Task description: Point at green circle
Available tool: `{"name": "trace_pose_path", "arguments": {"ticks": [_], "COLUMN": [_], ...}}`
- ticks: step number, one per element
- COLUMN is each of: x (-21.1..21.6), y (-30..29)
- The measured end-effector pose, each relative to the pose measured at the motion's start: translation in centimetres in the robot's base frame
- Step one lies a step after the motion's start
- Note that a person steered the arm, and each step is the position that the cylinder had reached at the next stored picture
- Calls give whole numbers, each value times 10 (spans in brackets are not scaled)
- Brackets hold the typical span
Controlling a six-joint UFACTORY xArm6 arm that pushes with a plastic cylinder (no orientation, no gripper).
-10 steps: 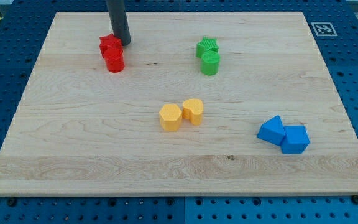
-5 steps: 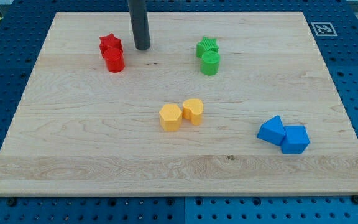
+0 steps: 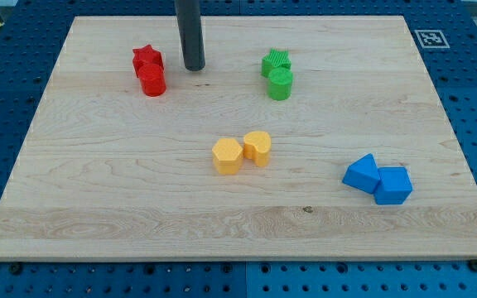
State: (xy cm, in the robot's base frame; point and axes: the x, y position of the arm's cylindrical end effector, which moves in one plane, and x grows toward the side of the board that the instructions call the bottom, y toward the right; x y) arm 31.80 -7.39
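Up near the far edge of the board, a little right of its middle, the green circle [image 3: 280, 84] is sitting upright, touching the green star [image 3: 277, 61] that is lying just behind it toward the view's top. My tip [image 3: 193, 68] is resting on the bare wood well to the view's left of that green pair, roughly level with the star, and is not touching any block. The rod has no jaws, so it is holding nothing.

Just to the left of my tip, the red star [image 3: 146, 58] and the red cylinder [image 3: 152, 82] are standing pressed together near the far left corner, the cylinder being the nearer of the two to the view's bottom. Around the middle of the wooden board [image 3: 122, 190], the yellow hexagon [image 3: 227, 156] and a second yellow block [image 3: 257, 147] are sitting side by side, touching. Toward the near right corner, two blue blocks [image 3: 378, 180] are lying against each other; their exact shapes are hard to make out.
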Motion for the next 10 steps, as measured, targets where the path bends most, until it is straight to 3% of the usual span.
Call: {"name": "trace_pose_path", "arguments": {"ticks": [4,5,9,10], "x": [11,35,27,54], "y": [1,20,36,79]}}
